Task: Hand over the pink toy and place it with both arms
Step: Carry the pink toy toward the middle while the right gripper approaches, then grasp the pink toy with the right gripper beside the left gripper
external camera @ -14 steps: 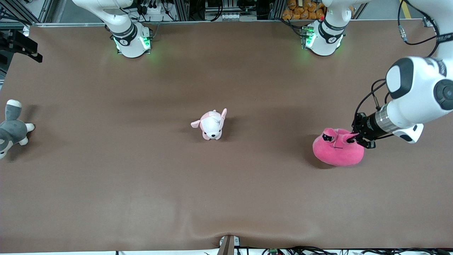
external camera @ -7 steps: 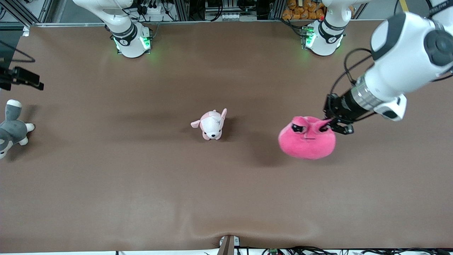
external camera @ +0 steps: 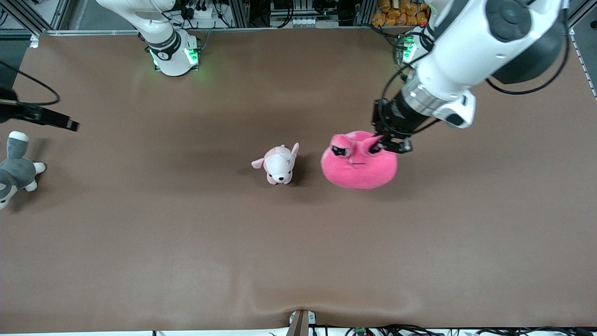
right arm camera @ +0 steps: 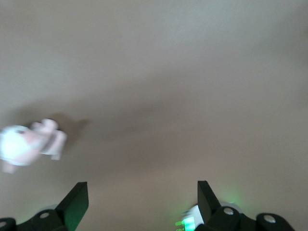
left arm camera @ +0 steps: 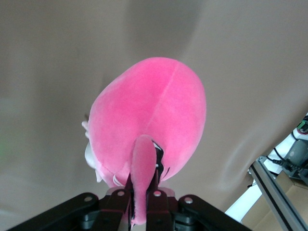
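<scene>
The pink toy [external camera: 358, 163], a round hot-pink plush with black squinting eyes, hangs in the air over the middle of the table, right beside the puppy plush. My left gripper [external camera: 383, 145] is shut on one of its eye stalks. In the left wrist view the stalk [left arm camera: 143, 168] is pinched between the fingers and the toy's body [left arm camera: 154, 110] hangs below. My right gripper [external camera: 65, 123] is up in the air over the right arm's end of the table. It is open and empty in the right wrist view [right arm camera: 142, 199].
A small pale pink-and-white puppy plush [external camera: 279, 164] sits mid-table and shows in the right wrist view [right arm camera: 29, 143]. A grey-and-white plush [external camera: 16, 170] lies at the right arm's end. The brown table [external camera: 298, 261] is bare nearer the front camera.
My left gripper has lifted the pink toy off the table and carried it from the left arm's end to the middle, next to the puppy. My right gripper has drifted slightly inward.
</scene>
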`<move>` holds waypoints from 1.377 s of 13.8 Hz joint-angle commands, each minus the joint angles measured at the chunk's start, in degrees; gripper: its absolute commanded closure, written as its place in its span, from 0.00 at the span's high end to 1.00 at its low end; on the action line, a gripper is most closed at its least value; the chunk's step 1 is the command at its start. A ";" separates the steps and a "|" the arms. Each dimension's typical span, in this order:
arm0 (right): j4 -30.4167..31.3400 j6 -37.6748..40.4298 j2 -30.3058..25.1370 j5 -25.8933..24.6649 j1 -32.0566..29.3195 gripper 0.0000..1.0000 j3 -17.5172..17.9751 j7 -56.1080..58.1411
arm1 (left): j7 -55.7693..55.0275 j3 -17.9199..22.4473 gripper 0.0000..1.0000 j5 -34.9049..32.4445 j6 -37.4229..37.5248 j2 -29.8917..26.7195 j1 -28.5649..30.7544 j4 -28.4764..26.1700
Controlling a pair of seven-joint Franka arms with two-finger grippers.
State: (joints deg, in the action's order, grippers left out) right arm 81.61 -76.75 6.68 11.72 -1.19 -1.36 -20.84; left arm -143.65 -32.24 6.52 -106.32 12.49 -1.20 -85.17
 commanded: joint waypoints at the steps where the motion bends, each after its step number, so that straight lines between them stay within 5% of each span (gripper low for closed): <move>1: -0.75 0.64 1.13 4.53 5.91 1.00 -0.05 -18.64 | -4.25 -0.10 0.00 0.77 1.12 0.87 -2.04 3.96; 7: -1.10 -3.82 5.35 22.01 17.61 1.00 -0.14 -58.28 | -11.91 -0.11 0.00 0.86 0.77 0.95 -7.76 5.80; 12: -1.37 -18.77 8.25 22.65 27.20 1.00 -0.14 -88.27 | -14.54 -0.11 0.00 1.74 -2.21 1.04 -11.54 7.12; 19: -1.54 -20.63 8.43 23.09 30.10 0.96 -0.05 -106.77 | -16.48 -0.02 0.00 1.74 -4.59 1.22 -13.65 7.12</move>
State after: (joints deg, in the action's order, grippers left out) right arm 81.32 -97.84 14.58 33.62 27.29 -0.88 -124.29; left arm -156.15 -32.46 7.58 -110.48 13.01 -14.10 -79.71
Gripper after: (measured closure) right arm 0.004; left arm 0.894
